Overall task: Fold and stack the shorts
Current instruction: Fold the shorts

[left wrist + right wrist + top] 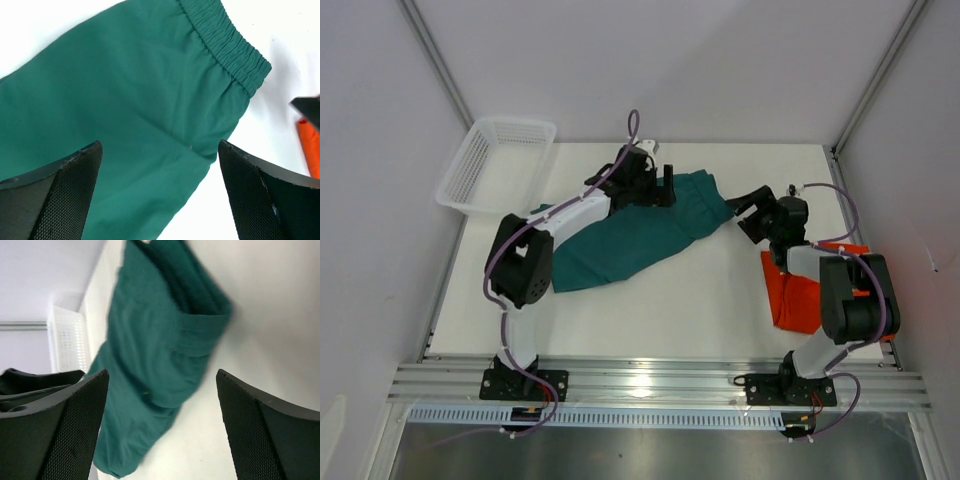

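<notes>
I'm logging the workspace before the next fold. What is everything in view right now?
teal shorts: one, dark teal green, lying across the middle of the table
orange shorts: one, bright orange, by the table's right edge, partly hidden by the right arm
basket: one, white mesh, far left corner of the table
table: one, white, under everything
rail: one, silver metal, along the near edge, carrying both arm bases
left arm: one, black and white, reaching over the teal shorts
right arm: one, black and white, above the orange shorts
left gripper: one, black, open above the teal shorts
right gripper: one, black, open, facing the teal shorts, holding nothing
</notes>
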Robot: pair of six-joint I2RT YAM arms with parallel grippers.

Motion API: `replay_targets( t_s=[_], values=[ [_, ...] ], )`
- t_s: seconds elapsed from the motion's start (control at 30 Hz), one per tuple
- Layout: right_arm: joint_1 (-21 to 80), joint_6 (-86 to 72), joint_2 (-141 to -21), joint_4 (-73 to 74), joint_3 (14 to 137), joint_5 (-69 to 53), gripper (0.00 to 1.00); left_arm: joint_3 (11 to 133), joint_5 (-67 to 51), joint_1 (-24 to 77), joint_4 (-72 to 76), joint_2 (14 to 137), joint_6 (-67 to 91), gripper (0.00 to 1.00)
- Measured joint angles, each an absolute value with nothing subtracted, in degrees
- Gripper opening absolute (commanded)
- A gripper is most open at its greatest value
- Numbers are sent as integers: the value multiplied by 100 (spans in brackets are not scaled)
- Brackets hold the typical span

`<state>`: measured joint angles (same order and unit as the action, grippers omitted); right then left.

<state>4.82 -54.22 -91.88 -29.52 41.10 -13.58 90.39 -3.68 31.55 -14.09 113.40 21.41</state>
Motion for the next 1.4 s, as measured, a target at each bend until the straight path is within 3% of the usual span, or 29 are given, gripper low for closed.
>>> replay_targets(
  t_s=[0.13,0.57,0.8,0.97,1.07,1.1,1.37,1.4],
  values=[
    [226,-5468,-9848,-3144,4110,-1846,98,9625,-329,3234,-1428,11900,2078,98],
    [176,-5813,-11150,-4244,4617,-2331,98,11277,-327,3221,-1514,13323,2056,98],
    [344,-5833,-11539,-4010,5284,-2121,95,11935,-370,3221,-2036,14140,2261,97],
    [491,-5843,-11885,-4053,5695,-2027,87,12138,-373,3216,-2189,14271,2294,97],
    [589,-5837,-12070,-4147,5865,-1964,77,12151,-373,3216,-2211,14296,2285,94],
    [620,-5837,-12132,-4195,5905,-1938,68,12151,-373,3214,-2213,14306,2270,94],
    [670,-5826,-12372,-4230,6018,-1776,40,12151,-384,3208,-2217,14315,2139,94],
    [672,-5815,-12374,-4202,6018,-1737,33,12151,-384,3208,-2217,14315,2134,94]
  ],
)
